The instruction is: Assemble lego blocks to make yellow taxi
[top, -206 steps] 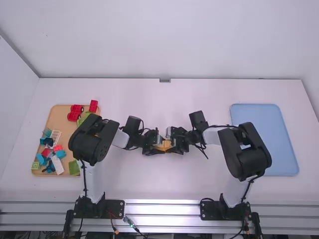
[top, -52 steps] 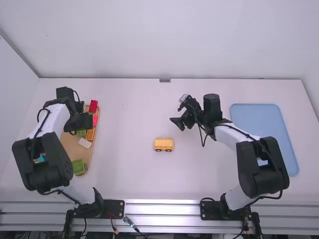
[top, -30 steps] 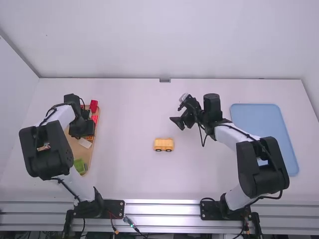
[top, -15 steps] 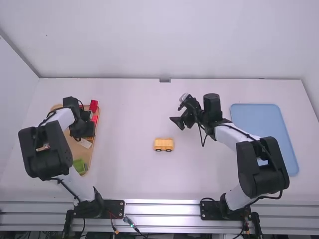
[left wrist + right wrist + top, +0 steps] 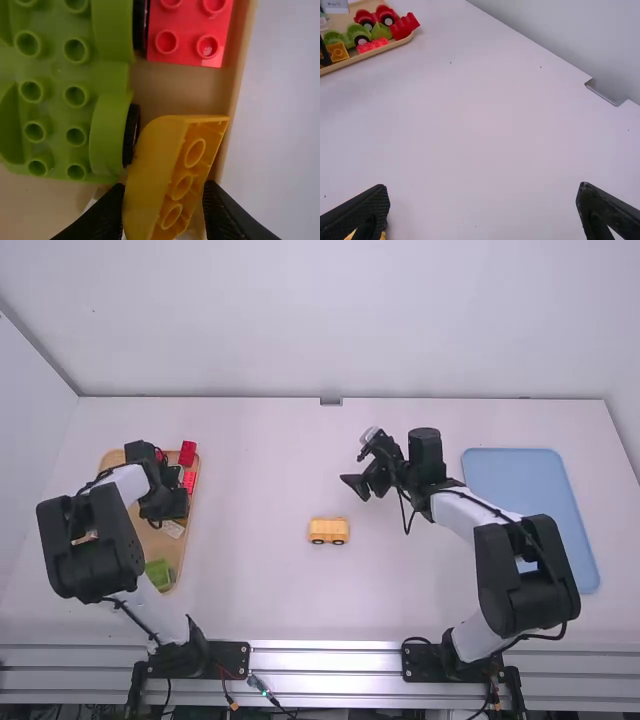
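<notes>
Over the wooden tray's right part is my left gripper [image 5: 165, 515]. In the left wrist view that gripper [image 5: 162, 192] has its fingers apart on either side of a yellow block [image 5: 160, 170] with a curved face, tilted beside a green car base [image 5: 60, 100]. A yellow wheeled body [image 5: 328, 530] stands at mid-table. Beyond it, to its right, my right gripper [image 5: 355, 485] hangs above the table; in the right wrist view this gripper [image 5: 483, 192] is open with nothing between its fingers.
The wooden tray [image 5: 180, 565] at the left also holds a red brick [image 5: 190, 30], a red block [image 5: 188, 452] and a green block [image 5: 160, 575]. A blue tray [image 5: 530, 520] lies at the right, partly under the right arm.
The left arm went from mid-table to the wooden tray and has shifted slightly over it. The right arm moved back from the yellow body, then stayed still. The yellow body was left on the table.
</notes>
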`<action>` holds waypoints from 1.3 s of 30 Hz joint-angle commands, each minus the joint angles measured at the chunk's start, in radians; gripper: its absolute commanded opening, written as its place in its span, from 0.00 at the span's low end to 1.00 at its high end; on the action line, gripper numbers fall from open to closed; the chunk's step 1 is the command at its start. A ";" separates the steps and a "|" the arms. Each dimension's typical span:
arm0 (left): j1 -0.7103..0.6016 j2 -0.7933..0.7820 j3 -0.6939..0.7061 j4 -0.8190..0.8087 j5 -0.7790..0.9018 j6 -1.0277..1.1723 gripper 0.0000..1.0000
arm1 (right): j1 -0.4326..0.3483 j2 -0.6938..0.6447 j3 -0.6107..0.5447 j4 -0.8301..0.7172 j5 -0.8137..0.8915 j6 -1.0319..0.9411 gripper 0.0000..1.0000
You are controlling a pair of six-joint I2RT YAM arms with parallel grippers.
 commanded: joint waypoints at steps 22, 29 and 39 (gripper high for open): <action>0.001 -0.006 -0.040 0.050 0.060 0.055 0.45 | -0.002 -0.003 0.012 -0.004 -0.003 0.029 0.99; 0.001 -0.006 -0.062 0.074 0.060 0.048 0.46 | -0.002 -0.003 0.012 -0.003 -0.003 0.028 0.99; 0.001 -0.006 -0.085 0.114 0.069 0.049 0.38 | -0.002 -0.003 0.012 -0.003 -0.006 0.029 0.99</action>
